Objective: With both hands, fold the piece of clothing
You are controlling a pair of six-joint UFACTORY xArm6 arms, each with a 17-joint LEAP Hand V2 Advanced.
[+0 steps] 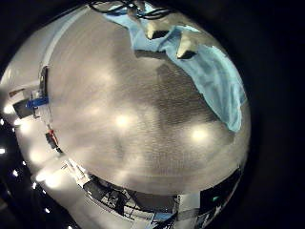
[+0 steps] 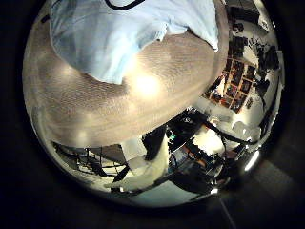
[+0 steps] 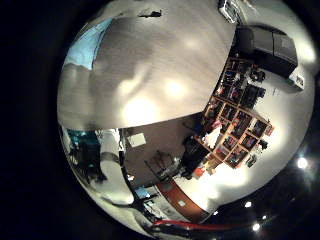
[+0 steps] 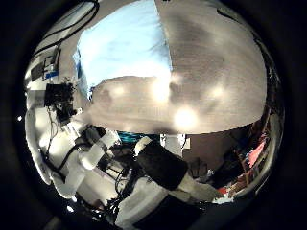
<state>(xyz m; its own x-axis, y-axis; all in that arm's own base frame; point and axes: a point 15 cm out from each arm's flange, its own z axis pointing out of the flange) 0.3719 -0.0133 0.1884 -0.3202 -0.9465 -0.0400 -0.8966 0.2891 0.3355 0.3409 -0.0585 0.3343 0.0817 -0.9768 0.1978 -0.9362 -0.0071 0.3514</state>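
The garment (image 1: 217,76) lies spread on the rectangular table (image 1: 124,114), with one edge running across the tabletop. In the left little finger side palm view, two fingertips of my left hand (image 1: 170,33) grip the cloth, its edge raised off the table. The left thumb side palm view looks down on the garment (image 2: 124,33), broad and flat. Seen from the right thumb side, the garment (image 4: 125,43) covers the far part of the table (image 4: 206,81). Only a corner of the garment (image 3: 85,45) shows from the right little finger side. No fingers of my right hand show.
Bare tabletop (image 2: 105,105) stretches between the cloth and the table's rim. A white robot arm (image 4: 82,158) stands beside the table. Shelves with many items (image 3: 235,125) line the room beyond it. Small equipment (image 1: 33,100) sits off the table's edge.
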